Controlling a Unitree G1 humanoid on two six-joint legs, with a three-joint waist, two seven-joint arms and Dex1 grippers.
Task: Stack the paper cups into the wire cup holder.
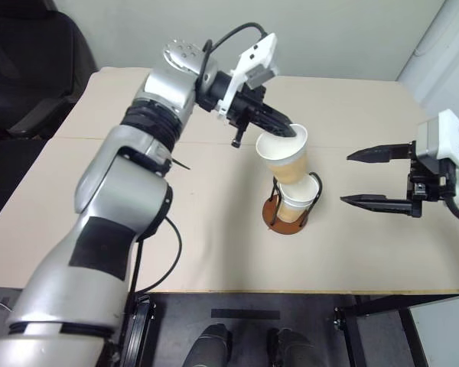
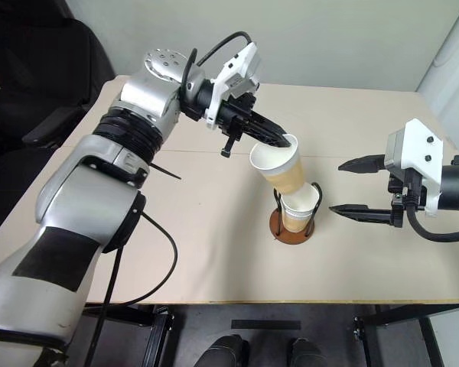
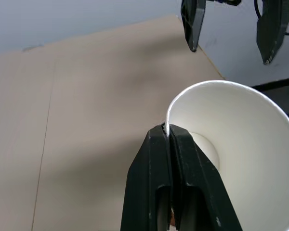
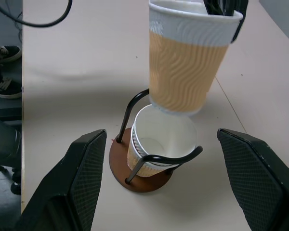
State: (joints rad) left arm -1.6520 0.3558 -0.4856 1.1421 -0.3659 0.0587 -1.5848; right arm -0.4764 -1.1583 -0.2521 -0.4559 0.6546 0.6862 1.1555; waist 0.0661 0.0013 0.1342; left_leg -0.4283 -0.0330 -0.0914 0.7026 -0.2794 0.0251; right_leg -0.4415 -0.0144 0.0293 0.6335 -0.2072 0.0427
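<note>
left tool (image 1: 289, 133) pinches cup (image 1: 284, 157) rim, tilted over holder (image 1: 289, 218) to nest | right tool (image 1: 369, 177) open, empty, right of holder

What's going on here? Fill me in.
The left gripper is pinching a paper cup by its rim, holding it tilted just above the wire cup holder. The holder already has cups nested inside. The right gripper hangs open beside the holder, holding nothing.
</note>
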